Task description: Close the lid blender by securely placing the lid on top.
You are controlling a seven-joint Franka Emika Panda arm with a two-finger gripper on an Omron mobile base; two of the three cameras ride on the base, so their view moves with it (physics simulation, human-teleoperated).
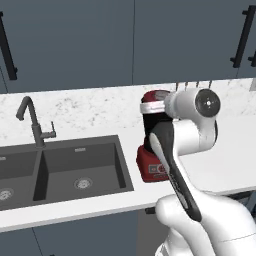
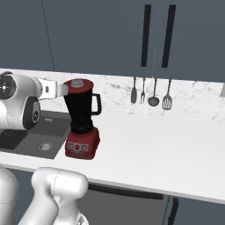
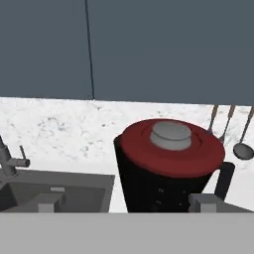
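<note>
The blender (image 2: 82,121) is standing on the white bench (image 2: 167,145), just right of the dark sink (image 1: 60,167). The red lid (image 3: 171,146) is sitting on top of its near-black jar, so the inside is hidden. In the left base view the arm is covering only the right side of the blender. The pincer (image 3: 126,203) is standing released, gripping nothing, close before the jar.

Plenty of open worktop (image 2: 167,140) to the right of the blender (image 2: 81,118), nothing standing there. On its left the sink (image 1: 60,170) drops away, with the faucet (image 1: 32,122) sticking up at the back. Behind, utensils (image 2: 151,93) hang on the wall, well apart from the jar. Cabinets (image 2: 101,35) overhead cap the room above the lid (image 3: 171,146), which sits on the jar.
</note>
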